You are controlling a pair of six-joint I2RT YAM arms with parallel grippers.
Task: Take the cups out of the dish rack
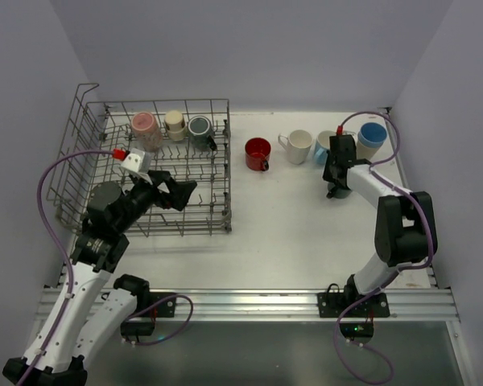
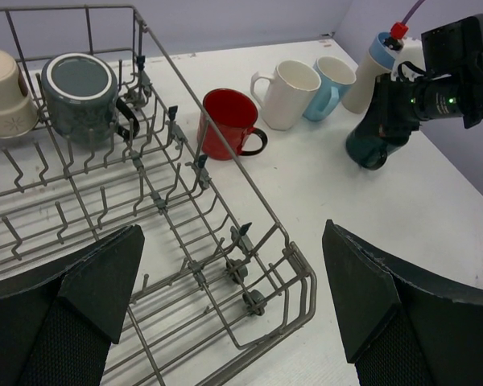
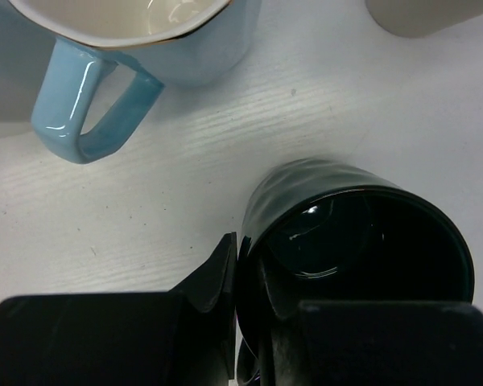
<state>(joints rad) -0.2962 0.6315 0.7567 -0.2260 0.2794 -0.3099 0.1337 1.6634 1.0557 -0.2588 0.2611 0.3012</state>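
One teal cup (image 3: 306, 197), rim between jaws

A robot test lab, not a home.
Two robot arms (image 1: 402, 229) are bolted to a metal rail (image 1: 249, 303) by a white table (image 1: 290, 233), with plain walls (image 1: 266, 48) around.

You see a white counter (image 1: 290, 233), faintly wood-grained, filling the middle of the overhead view. Pale lilac walls (image 1: 258, 48) close it in at nine, twelve and three o'clock. At six o'clock a silver metal rail (image 1: 258, 304) runs along its near edge.
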